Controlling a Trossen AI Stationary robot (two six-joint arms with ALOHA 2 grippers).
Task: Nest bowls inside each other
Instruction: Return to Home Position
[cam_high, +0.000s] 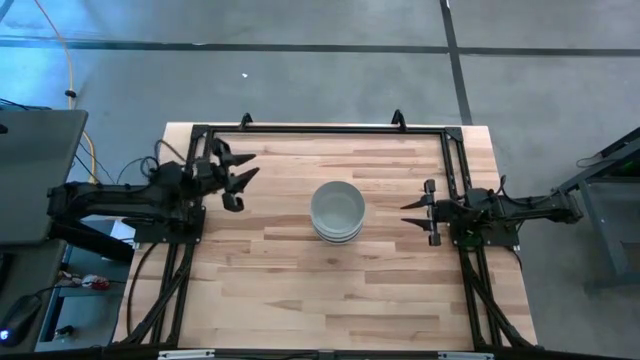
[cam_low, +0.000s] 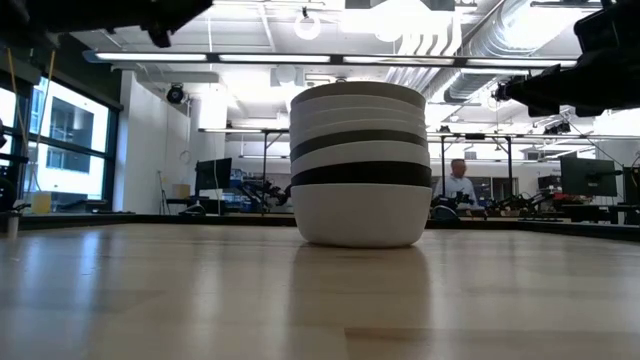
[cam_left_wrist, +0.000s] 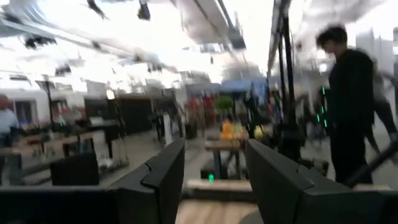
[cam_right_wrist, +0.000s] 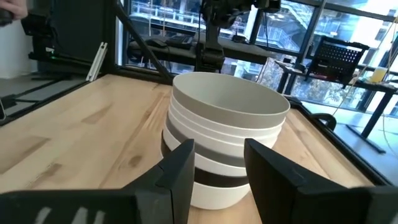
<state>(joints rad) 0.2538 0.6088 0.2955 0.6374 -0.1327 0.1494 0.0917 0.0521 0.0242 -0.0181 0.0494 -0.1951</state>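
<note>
The bowls stand nested in one stack (cam_high: 337, 211) at the table's middle, a grey bowl on top and a white one at the bottom resting on the wood. In the low view the stack (cam_low: 360, 165) shows white rims with a grey band and a black band between them. My left gripper (cam_high: 236, 172) is open near the table's left edge, raised, well left of the stack. My right gripper (cam_high: 414, 213) is open at the right side, its fingers pointing level at the stack (cam_right_wrist: 224, 134) with a gap between. The left wrist view (cam_left_wrist: 214, 180) looks out into the room.
A black frame (cam_high: 320, 130) runs along the table's far edge and down both sides by the arm bases. Bare wood lies on the near half of the table (cam_high: 330, 290). A person in dark clothes (cam_left_wrist: 351, 99) stands in the room beyond the table.
</note>
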